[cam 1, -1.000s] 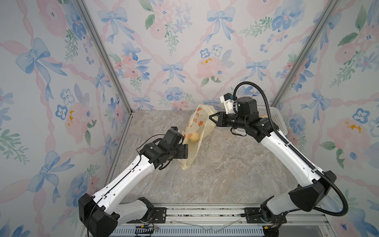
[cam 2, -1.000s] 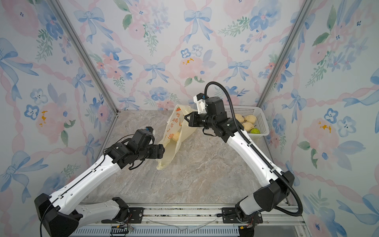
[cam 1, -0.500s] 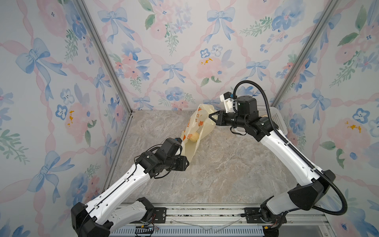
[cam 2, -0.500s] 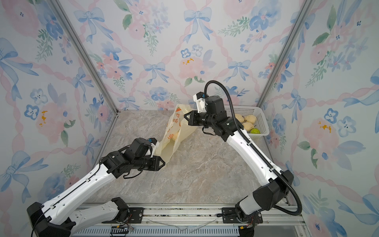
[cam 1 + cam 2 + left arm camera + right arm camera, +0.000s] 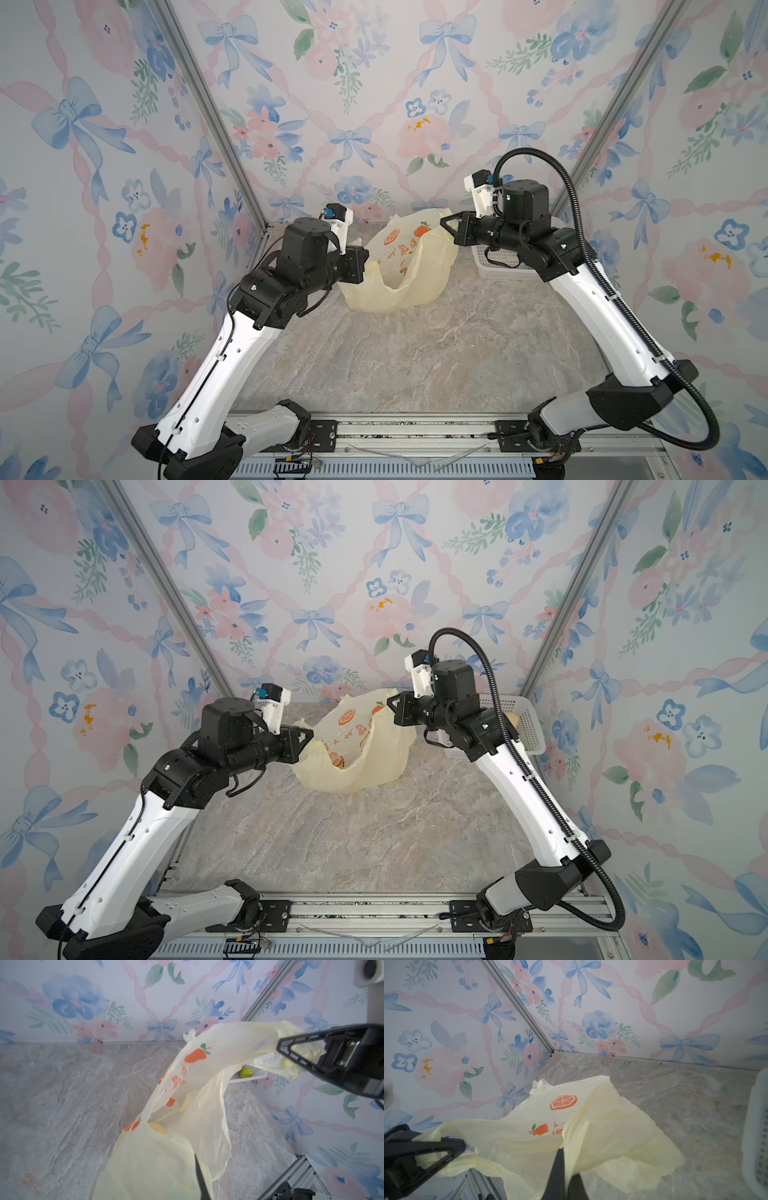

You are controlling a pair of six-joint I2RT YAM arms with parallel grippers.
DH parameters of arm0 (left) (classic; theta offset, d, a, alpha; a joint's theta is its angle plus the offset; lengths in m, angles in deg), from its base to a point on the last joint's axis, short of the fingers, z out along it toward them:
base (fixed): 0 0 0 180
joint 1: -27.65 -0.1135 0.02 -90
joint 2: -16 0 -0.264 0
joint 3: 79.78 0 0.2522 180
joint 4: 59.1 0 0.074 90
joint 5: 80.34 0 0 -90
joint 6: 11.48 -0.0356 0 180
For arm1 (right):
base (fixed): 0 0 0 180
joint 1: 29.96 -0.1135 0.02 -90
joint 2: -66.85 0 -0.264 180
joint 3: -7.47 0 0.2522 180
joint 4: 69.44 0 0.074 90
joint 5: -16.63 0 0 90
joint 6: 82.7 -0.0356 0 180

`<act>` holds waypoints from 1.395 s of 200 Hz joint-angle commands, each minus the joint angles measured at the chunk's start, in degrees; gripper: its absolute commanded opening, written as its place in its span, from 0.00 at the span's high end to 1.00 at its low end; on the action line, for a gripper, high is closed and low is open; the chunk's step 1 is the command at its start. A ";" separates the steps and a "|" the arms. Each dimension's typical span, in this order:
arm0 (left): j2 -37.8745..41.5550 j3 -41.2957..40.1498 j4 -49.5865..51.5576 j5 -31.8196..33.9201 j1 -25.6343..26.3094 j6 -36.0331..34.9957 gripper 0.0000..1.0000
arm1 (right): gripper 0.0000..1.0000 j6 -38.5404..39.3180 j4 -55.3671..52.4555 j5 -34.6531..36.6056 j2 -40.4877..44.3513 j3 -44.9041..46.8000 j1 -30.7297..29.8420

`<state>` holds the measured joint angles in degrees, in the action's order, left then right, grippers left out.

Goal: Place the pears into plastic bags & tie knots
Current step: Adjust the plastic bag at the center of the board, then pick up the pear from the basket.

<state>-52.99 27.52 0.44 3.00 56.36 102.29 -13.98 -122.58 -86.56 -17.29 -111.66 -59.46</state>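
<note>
We've got the bag (image 5: 415, 270) strung between both arms, its bottom hanging above the counter (image 5: 415, 353). The left tool (image 5: 309, 734) is clamped on the bunched plastic at the near-left side of the mouth. The right tool (image 5: 391, 700) is clamped on the opposite side, higher and closer to the back wall. So the mouth's long axis runs tool to tool, slanting up toward the right. The basket (image 5: 525, 725) sits just behind the right arm, so we'd say that arm is nearer for the next fruit. The top views hide the inside. The left wrist view shows one pale pear (image 5: 158, 1128) down in the bag and a green pear (image 5: 246, 1072) in the basket.
</note>
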 commanded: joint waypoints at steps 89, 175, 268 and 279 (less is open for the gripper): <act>-16.99 6.83 0.56 -9.00 -3.75 -11.14 1.00 | 0.34 4.12 -12.83 4.27 9.31 11.71 4.85; -14.16 4.77 -2.87 -16.87 -4.88 -12.63 1.00 | 0.29 5.32 -9.13 8.92 9.52 5.10 17.02; -5.59 -9.92 -12.30 -17.14 -5.26 -10.31 1.00 | 0.30 9.50 -3.06 7.99 -21.30 -1.20 35.47; -5.32 -10.09 -12.32 -17.63 -5.58 -10.80 1.00 | 0.29 10.85 -3.52 8.01 -26.21 -4.29 36.67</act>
<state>-61.03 17.46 -7.62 -14.66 51.53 91.63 -6.98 -124.61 -79.96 -35.27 -109.49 -25.14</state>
